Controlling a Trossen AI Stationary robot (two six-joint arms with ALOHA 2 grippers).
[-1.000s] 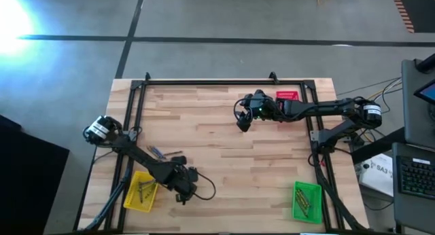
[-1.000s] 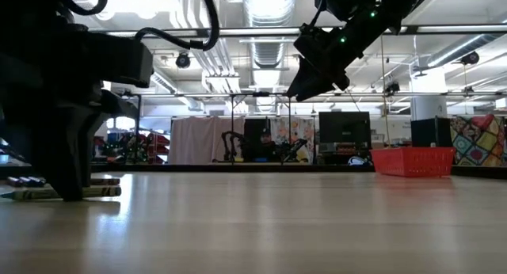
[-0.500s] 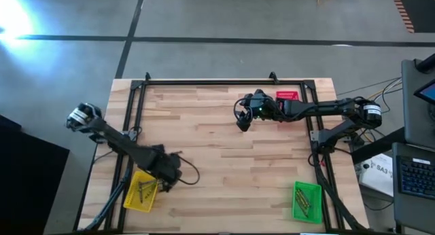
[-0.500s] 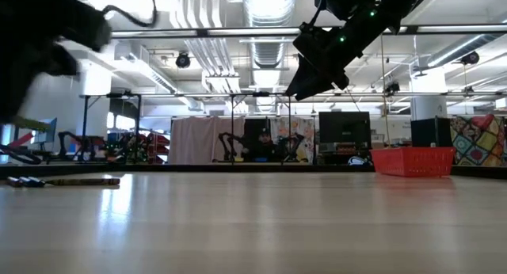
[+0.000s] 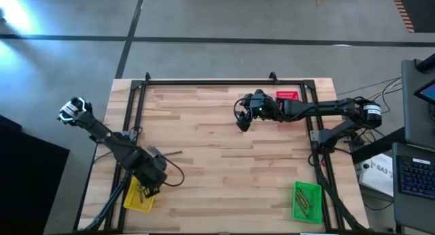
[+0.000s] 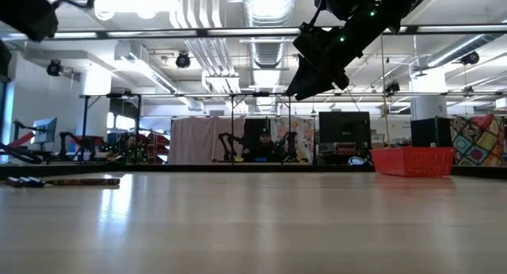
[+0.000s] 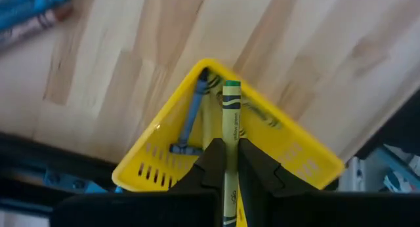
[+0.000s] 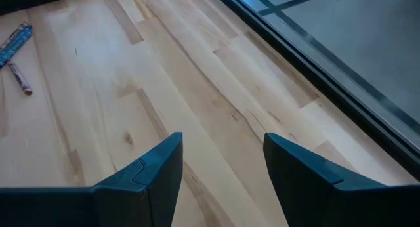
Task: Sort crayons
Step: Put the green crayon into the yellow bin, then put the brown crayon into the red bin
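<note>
Here, sorting at the yellow tray

Left: left gripper (image 7: pixel 226 178) clamped on a yellow-green crayon (image 7: pixel 230 122), above the yellow tray (image 7: pixel 298 155); tray partly hidden under the arm from above. Loose crayons (image 5: pixel 158 153) just beside. Right: right gripper (image 8: pixel 220 165) half open, holding nothing, near the red tray (image 5: pixel 287 96); green tray (image 5: pixel 306 200) cut off.

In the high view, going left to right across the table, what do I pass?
Yellow tray under the left gripper, shut on a yellow-green crayon → loose crayons → right gripper, open above the wood → red tray → green tray.
</note>
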